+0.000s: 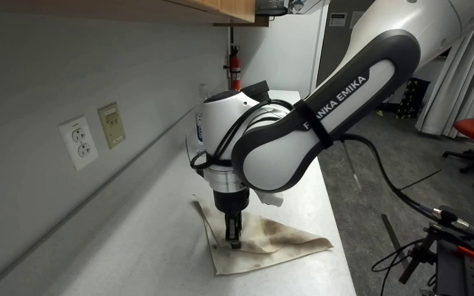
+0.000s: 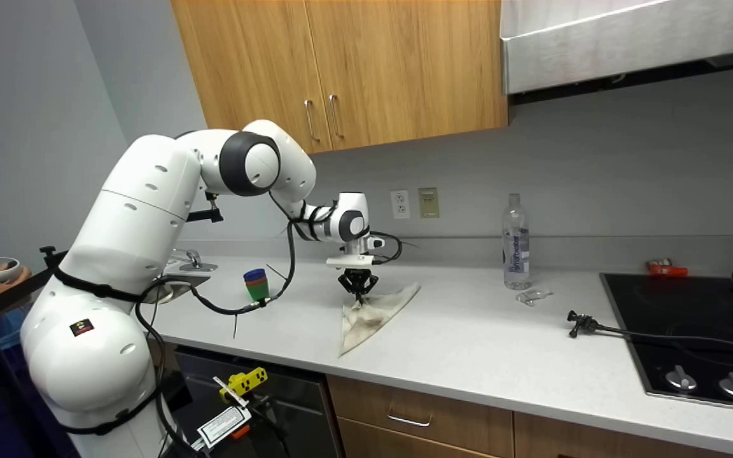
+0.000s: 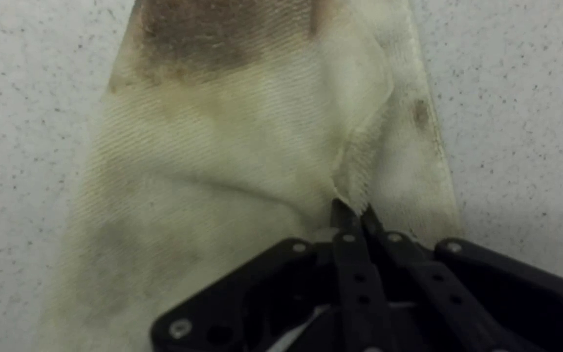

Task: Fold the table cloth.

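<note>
Gripper (image 3: 358, 214), fingers (image 3: 344, 216) pressed together on a pinch of cloth (image 3: 232, 142) — likely to lay its top layer over the lower.

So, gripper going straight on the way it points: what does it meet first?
The table cloth, most likely its lower layer: the gripper points down, pinching a fold. Countertop comes next, beneath that. Whether there's any gap, the views don't settle.

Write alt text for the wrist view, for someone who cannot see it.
A black pincer is shut on a bit of beige cloth. A large dark stain marks the cloth at the top; speckled counter shows on both sides.
</note>
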Controlling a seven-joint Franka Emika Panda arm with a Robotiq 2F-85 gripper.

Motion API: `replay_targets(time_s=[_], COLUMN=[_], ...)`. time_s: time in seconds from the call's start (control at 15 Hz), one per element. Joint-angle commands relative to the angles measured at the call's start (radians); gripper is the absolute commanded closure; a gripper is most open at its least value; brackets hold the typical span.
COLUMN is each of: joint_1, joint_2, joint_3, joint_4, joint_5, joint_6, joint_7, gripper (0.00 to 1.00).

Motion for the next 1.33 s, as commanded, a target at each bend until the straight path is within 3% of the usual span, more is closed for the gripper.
replay_targets(time_s=[0.0, 0.53, 0.6, 0.73, 1.27], joint_1=[-0.002, -0.008, -0.009, -0.006, -0.016], joint_2=[0.019, -0.006, -0.012, -0.021, -0.047], joint_3=[0.010, 0.028, 0.033, 0.043, 0.086], joint_4=[0.028, -0.011, -0.016, -0.024, -0.041], joint_5=[0.022, 0.039, 0.046, 0.061, 0.101], joint_6=[0.051, 0.041, 0.034, 0.031, 0.026], joint_7=[0.002, -0.008, -0.006, -0.002, -0.022], gripper=[0.99, 0.99, 0.71, 0.64, 0.04])
